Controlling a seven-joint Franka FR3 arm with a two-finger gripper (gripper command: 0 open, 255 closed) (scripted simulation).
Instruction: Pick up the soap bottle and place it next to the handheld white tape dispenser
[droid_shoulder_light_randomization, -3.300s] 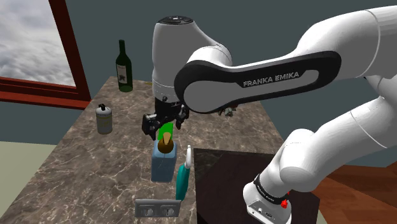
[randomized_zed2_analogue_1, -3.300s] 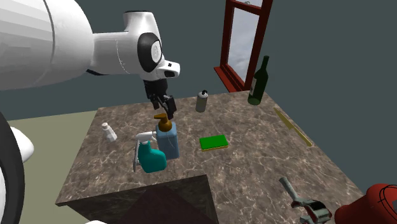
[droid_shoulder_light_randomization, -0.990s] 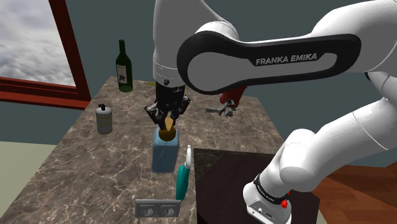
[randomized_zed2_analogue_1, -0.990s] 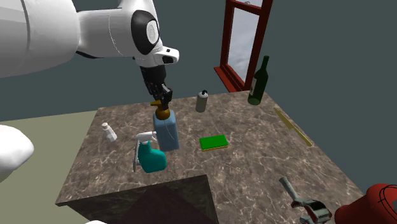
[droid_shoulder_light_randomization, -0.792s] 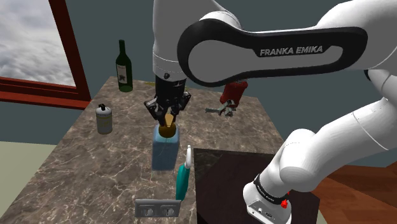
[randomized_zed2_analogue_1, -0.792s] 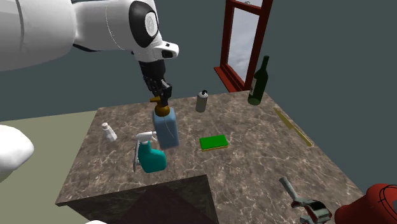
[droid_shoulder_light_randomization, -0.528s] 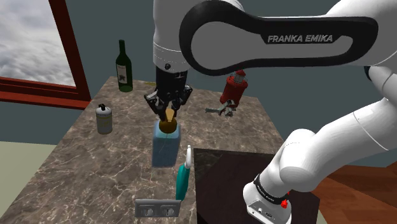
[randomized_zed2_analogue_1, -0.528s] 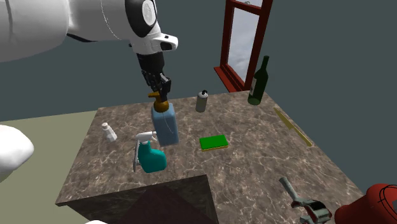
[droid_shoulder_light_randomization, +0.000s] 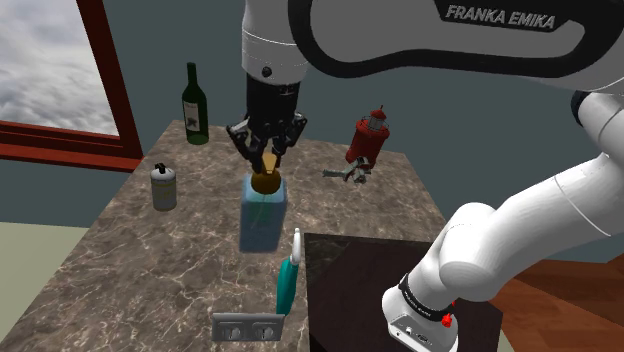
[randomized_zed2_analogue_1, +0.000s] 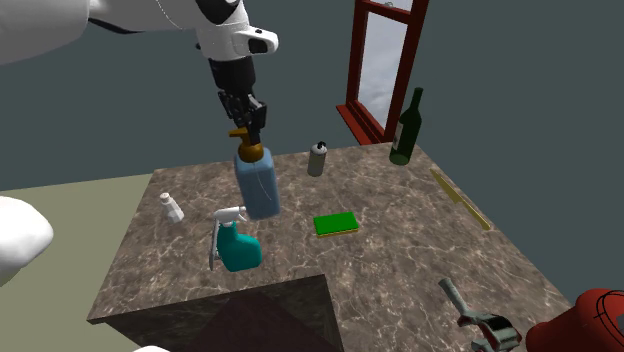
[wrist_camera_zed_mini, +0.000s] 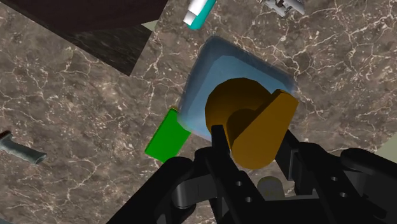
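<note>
Blue, brown-topped soap bottle, aloft.

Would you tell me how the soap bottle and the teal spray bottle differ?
The soap bottle is pale blue with a brown pump; the spray bottle is teal with a white trigger. The soap bottle hangs from the gripper, clasped at its pump, above the table; the spray bottle stands on it. Both have dispensing heads.
</note>
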